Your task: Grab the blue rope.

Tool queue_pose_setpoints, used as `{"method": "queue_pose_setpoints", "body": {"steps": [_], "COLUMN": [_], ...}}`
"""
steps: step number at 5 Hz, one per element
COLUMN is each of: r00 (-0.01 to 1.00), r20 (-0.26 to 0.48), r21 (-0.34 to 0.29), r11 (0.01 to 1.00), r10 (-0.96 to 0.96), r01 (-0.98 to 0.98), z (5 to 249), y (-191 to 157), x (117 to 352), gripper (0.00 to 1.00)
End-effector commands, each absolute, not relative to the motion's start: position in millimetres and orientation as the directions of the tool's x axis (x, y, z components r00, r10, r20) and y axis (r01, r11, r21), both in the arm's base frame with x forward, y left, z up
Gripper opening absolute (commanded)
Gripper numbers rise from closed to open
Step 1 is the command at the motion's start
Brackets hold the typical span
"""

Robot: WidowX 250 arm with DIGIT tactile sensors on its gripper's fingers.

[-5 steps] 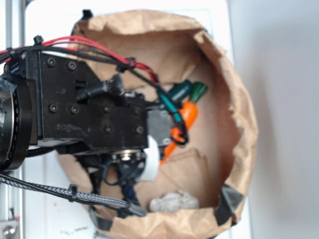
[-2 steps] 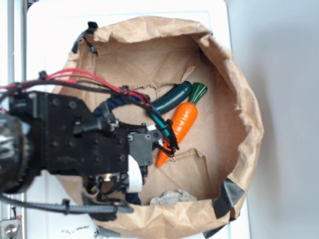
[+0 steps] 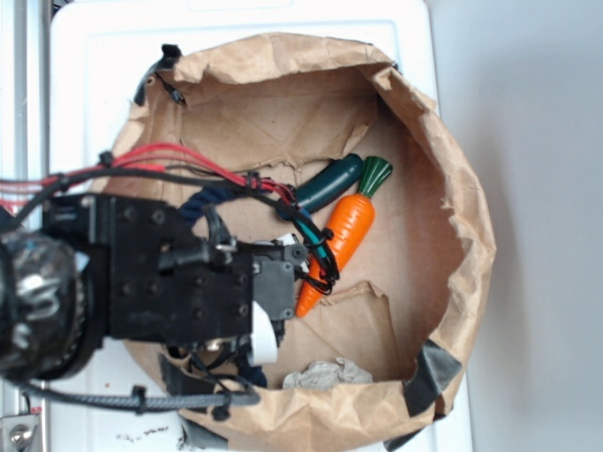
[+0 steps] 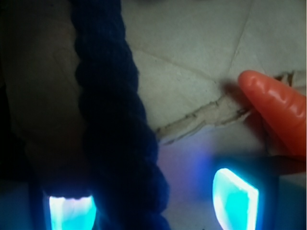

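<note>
Gripper (image 4: pixel 153 203) sits spread open at the bottom of the wrist view, glowing fingertips (image 4: pixel 235 197) well apart, and the blue rope (image 4: pixel 117 124) runs down from upper left into the gap, close to the left tip. Toy carrot (image 4: pixel 278 110) pokes in at right, clear of the gap. From the exterior view the rope (image 3: pixel 203 200) peeks out above the arm, inside the paper bag (image 3: pixel 462 235). Looks like the lining-up step; next is probably dropping a bit and squeezing shut.

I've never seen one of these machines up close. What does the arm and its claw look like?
The arm is a blocky black body studded with bolt heads. Red wires and black cables loop over it, and a braided grey cable runs underneath. In the wrist view, the gripper has glowing cyan-blue fingertips.
</note>
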State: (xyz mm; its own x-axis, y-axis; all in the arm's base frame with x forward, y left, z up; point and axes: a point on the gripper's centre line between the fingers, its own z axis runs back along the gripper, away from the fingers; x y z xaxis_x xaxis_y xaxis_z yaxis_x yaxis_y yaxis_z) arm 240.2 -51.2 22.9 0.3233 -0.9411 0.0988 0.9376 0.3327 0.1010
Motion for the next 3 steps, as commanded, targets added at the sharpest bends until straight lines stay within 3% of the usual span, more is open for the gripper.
{"method": "queue_pose_setpoints", "body": {"steps": [1, 3], "r00": [0.356, 0.362], "r20": [0.111, 0.159], "r21": [0.136, 0.136], "r11": [0.369, 0.384], "r10": [-0.928, -0.918], "r01": [0.919, 0.913], "z": [27.6, 29.4], "y": [-60.3, -59.3], "x": [230.9, 235.2], "gripper": [0.00, 0.00]}}
